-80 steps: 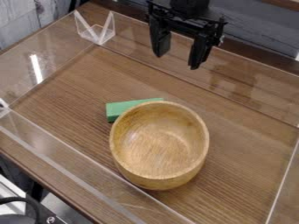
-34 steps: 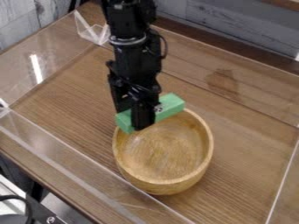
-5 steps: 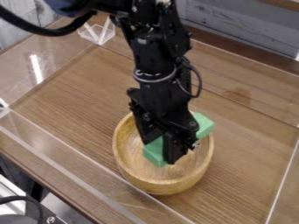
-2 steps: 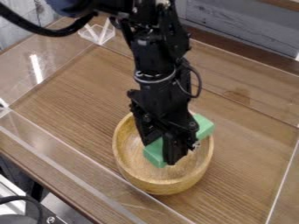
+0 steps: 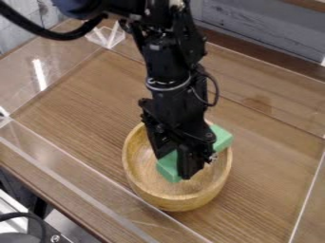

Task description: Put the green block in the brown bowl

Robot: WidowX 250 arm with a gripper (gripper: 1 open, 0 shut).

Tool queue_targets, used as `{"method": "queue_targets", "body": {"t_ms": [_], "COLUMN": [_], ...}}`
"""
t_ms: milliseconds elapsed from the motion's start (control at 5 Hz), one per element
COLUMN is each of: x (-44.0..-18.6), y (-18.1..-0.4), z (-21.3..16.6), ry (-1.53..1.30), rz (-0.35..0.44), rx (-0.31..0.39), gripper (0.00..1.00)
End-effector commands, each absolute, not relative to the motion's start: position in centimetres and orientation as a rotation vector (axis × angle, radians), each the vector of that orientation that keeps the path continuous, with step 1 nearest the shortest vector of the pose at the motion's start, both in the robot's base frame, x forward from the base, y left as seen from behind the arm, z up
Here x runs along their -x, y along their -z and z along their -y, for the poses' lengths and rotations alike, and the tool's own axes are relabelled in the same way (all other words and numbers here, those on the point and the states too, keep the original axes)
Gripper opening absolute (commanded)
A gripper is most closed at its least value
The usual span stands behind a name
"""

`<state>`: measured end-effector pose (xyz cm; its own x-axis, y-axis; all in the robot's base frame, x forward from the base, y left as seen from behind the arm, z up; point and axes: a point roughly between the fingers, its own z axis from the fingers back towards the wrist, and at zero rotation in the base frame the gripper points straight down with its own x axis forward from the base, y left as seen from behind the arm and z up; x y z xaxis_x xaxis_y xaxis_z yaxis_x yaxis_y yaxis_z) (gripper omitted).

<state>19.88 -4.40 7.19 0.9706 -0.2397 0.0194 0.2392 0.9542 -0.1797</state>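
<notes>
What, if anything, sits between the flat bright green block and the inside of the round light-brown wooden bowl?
Nothing visible. The gripper is shut on the flat bright green block, holding it over the round light-brown wooden bowl.

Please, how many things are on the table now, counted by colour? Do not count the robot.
Green: 1, the block, held in the gripper over the bowl.
Brown: 1, the bowl.
Clear: 1, a small stand at the back.
Total: 3

Wood-grain tabletop (image 5: 76, 104), clear acrylic walls (image 5: 51, 157), glare on panels.
</notes>
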Motion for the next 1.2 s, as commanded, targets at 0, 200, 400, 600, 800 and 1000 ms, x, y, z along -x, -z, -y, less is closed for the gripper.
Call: {"method": "queue_targets", "body": {"t_ms": [0, 200, 400, 600, 800, 1000], "x": [-21.2, -21.8, -22.5, -23.3, -24.0, -24.9], "y": [-8.2, -8.3, -8.4, -8.6, -8.8, -9.1], "z": [4.3, 4.3, 4.3, 4.3, 4.4, 4.5], "ry": [0.235, 0.234, 0.238, 0.242, 0.244, 0.247], "rz": [0.045, 0.047, 0.051, 0.056, 0.060, 0.069], "rx": [0.184, 0.185, 0.184, 0.183, 0.183, 0.183], "gripper": [1.00, 1.00, 1.00, 1.00, 1.00, 1.00]}}
